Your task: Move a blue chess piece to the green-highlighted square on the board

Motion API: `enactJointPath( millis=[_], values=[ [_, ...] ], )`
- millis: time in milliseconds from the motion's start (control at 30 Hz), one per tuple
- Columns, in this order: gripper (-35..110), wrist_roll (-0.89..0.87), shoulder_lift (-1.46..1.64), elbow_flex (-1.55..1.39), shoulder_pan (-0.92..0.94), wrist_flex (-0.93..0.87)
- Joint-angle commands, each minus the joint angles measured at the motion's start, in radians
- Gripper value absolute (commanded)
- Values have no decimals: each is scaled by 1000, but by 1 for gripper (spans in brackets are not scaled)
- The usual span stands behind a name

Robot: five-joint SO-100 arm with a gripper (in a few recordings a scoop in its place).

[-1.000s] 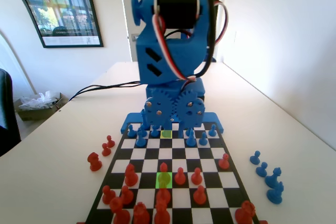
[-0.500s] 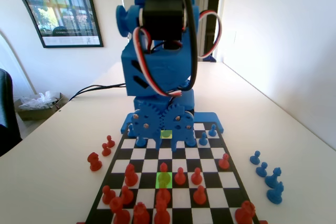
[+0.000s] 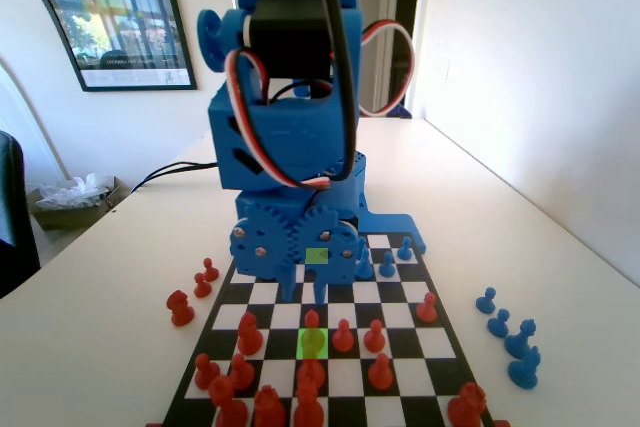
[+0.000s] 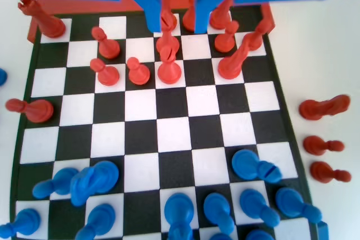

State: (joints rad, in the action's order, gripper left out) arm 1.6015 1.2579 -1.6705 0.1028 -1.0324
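In the fixed view, well to the left of the gripper, three red pieces stand on the table beside the board. The gripper hangs from the blue arm over the board's far half, its two fingers reaching down toward the squares. Over the gear housing just above those fingers shows the paler yellow-green square; nearer the camera, below the fingertips, the green-highlighted square carries a red pawn on it. To the right of the gripper two small blue pawns stand on the far rows, and further right, off the board, a group of blue pieces sits on the table.

In the wrist view the gripper comes down from the top edge with its jaws parted — a clear gap lies between them and nothing is held in it. Seen through and under that gap is a column of red pieces. Left of the gripper a red piece stands upright on the board. Far below the jaws, along the bottom rows, stand the blue pieces; among them one blue chess piece, a pawn with a rounded head, sits almost straight below the gap, well apart from the fingers. To the right, off the board, three more red pieces stand on the table.
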Motion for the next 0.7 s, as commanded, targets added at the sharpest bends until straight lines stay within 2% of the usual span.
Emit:
enactJointPath(
  millis=[0,667],
  values=[
    [9,17,20,80,3,2],
    [9,5,0,35,-38,23]
  ],
)
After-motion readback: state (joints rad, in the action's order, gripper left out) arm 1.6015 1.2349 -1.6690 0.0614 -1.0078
